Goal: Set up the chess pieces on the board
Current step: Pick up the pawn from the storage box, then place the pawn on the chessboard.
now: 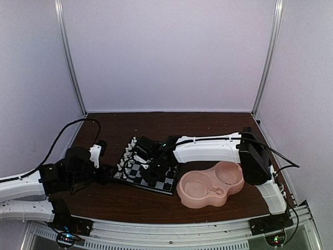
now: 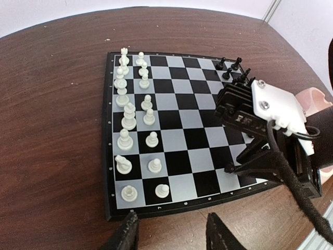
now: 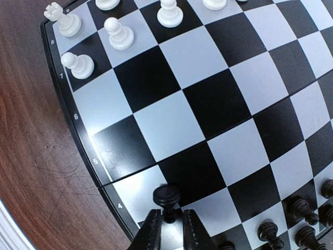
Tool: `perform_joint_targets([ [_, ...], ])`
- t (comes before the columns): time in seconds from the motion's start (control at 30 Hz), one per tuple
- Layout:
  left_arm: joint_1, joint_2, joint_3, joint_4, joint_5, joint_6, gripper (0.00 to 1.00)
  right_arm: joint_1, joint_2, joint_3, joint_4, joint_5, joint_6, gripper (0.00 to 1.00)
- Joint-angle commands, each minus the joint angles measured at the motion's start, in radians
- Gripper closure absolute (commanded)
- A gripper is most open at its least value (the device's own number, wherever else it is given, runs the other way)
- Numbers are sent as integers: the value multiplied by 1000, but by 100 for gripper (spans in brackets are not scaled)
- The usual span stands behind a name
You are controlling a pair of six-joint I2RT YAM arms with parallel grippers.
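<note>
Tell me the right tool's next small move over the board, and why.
Probably open the right tool clear of the black pawn before lifting. The pawn is tipped over between its fingertips on a square by the board edge, with other black pieces close beside, so a straight release seems safest.

Dark brown wooden table [image 1: 156,122] enclosed by pale lilac walls [image 1: 166,52].

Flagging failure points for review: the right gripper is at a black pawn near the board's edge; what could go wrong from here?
The black pawn sits between the right gripper's fingers at the board's edge; it may stick to a finger and roll as they part. Lifting away could clip the black pieces beside it.
</note>
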Motion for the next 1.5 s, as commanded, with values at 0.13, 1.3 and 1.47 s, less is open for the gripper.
perform_joint_targets([
  [0.13, 5, -12, -6, 21, 9, -7, 55, 5, 8, 32, -11, 29, -7, 81],
  [1.3, 5, 43, 17, 49, 65, 12, 55, 1, 7, -20, 55, -34, -24, 92],
  [1.47, 5, 71, 18, 101, 114, 10, 55, -5, -92, -127, 140, -52, -25, 93],
])
